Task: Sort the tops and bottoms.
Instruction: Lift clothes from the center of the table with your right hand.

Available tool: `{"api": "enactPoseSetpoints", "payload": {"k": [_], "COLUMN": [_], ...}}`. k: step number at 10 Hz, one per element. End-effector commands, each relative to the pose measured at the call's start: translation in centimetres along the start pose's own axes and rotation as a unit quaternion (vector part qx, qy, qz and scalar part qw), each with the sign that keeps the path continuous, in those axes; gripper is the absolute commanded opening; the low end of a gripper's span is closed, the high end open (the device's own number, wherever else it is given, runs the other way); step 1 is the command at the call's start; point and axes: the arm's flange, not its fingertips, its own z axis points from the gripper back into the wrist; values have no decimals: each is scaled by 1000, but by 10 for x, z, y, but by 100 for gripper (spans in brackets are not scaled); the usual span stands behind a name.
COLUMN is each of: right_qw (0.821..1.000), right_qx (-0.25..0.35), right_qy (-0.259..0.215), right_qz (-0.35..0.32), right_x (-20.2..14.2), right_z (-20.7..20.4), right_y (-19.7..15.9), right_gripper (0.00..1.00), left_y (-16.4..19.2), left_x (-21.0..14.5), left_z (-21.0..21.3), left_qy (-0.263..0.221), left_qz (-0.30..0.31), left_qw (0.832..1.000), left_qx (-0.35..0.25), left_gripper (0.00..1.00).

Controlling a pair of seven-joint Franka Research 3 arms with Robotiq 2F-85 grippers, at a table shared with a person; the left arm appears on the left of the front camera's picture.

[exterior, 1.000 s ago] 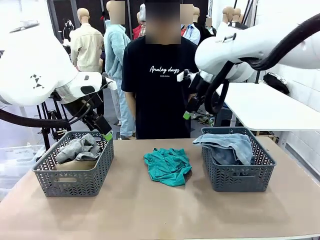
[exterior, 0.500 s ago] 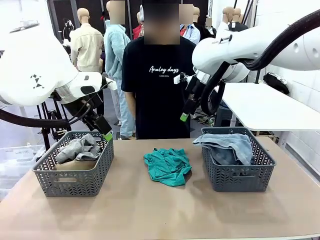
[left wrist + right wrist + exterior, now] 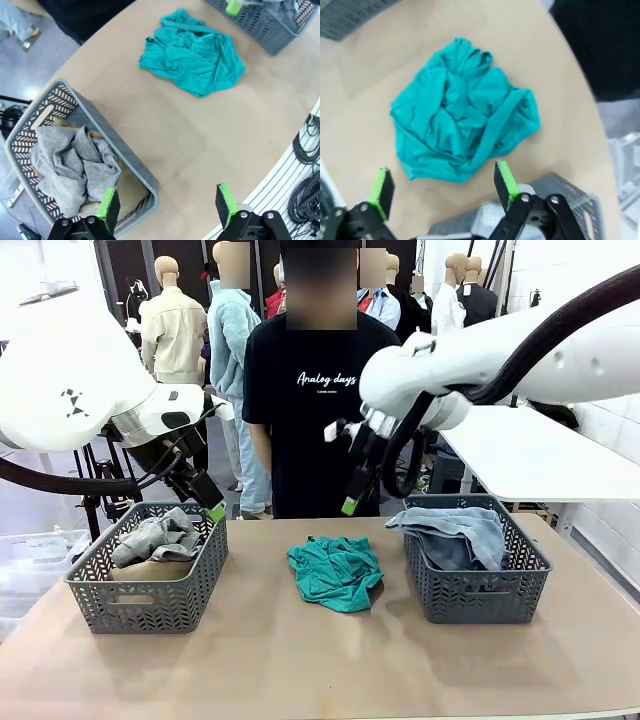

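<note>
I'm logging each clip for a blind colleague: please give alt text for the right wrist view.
The right gripper, open with green pads, hangs above a crumpled teal-green tee lying on the tan table. A grey basket's rim shows near the bottom edge.

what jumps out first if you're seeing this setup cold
A crumpled teal-green tee lies alone mid-table between two grey baskets. The right pincer hangs open above it. The left basket holds a heather-grey tee; the right basket holds faded denim.
</note>
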Motion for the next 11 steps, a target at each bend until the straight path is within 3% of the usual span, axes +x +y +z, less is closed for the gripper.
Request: {"api": "enactPoseSetpoints", "payload": {"k": [1,5,11], "right_qw": [999,996,989], "right_qx": [11,0,49], "right_qy": [41,86,132], "right_qz": [8,14,47], "right_x": [20,37,49], "right_z": [-27,-89,-130], "right_y": [-15,-23,-22], "right_gripper": [100,100,100], "left_y": [2,2,2], "left_x": [-1,-1,-1], "left_z": [0,0,0], "left_qy": [0,0,0], "left_qz": [0,0,0], "left_qw": [1000,1000,1000], "left_qx": [-3,-3,-3], "left_gripper": [100,100,100]}}
